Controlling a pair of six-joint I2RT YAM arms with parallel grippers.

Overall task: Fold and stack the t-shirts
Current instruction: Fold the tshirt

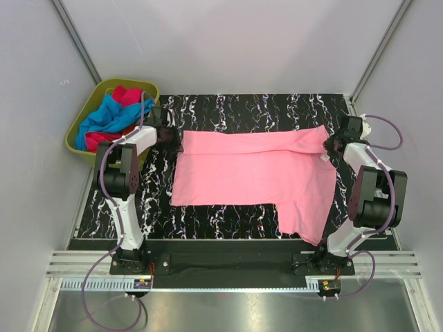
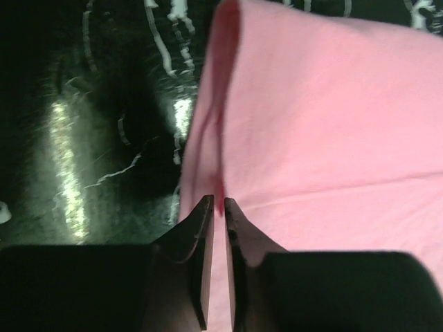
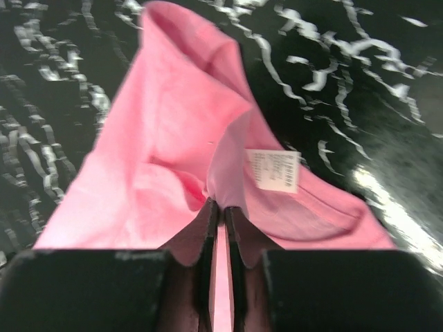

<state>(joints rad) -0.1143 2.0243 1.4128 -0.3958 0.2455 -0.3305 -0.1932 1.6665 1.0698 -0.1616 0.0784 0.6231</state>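
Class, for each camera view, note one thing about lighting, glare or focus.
Top external: even, soft light, hardly any shadow on the pink t-shirt. Left wrist: bright glare streaks on the black table; the fingers dark and blurred. Right wrist: glare patch on the table lower right; the label print too soft to read.

Worktop (image 1: pixel 228 111): glossy black slab with white marble-style veining, filling the middle of the top view, with bare surface showing on all sides of the cloth. Lying on it is one light pink t-shirt (image 1: pixel 256 169), spread sideways across frame centre. It is mostly flat, its top edge folded over in a band and rumpled only at the right, a white label (image 3: pixel 275 170) shows near the right end, and one flap runs down to the slab's near edge at lower right. Olive-green bin (image 1: pixel 77 135) sits at upper left by the slab's corner; can't tell whether it stands on the slab or beside it.
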